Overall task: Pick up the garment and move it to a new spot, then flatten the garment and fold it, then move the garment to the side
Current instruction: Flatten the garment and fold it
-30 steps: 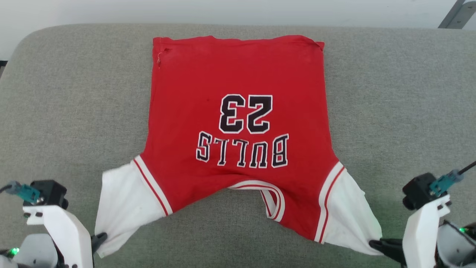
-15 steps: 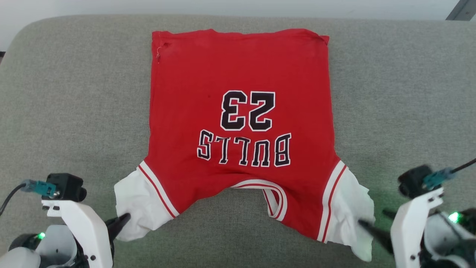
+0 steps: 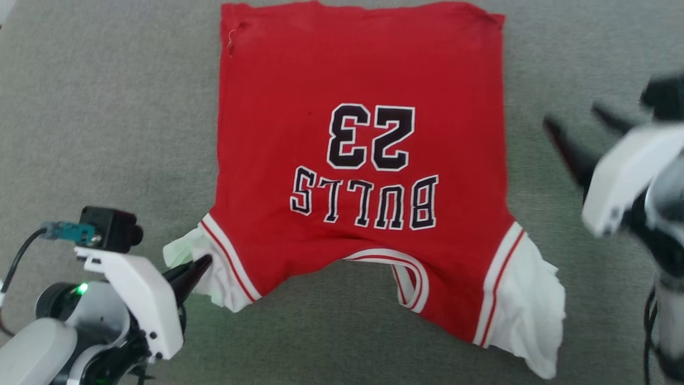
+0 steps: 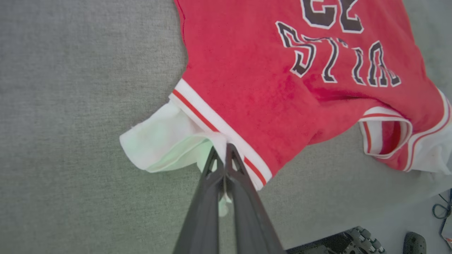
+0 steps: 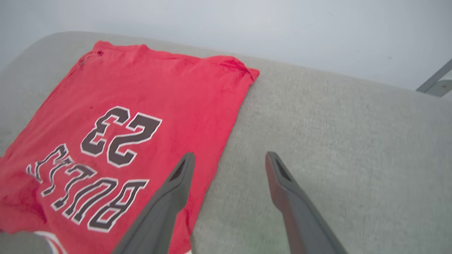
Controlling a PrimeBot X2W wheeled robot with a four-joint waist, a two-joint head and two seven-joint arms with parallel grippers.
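I've got the red jersey [image 3: 363,133] spread flat on the grey cushion [image 3: 96,107], centre of the head view, lettering upside down to me, collar toward the bottom edge. Lower left, my left gripper [image 3: 202,263] has its fingers pinched together on the bunched white sleeve [image 3: 184,251], cloth clamped right at the tips in the wrist view. Right edge, blurred, my right gripper [image 3: 570,113] hangs beside the jersey, fingers spread wide, nothing between them. The other white sleeve [image 3: 529,315] lies crumpled at lower right
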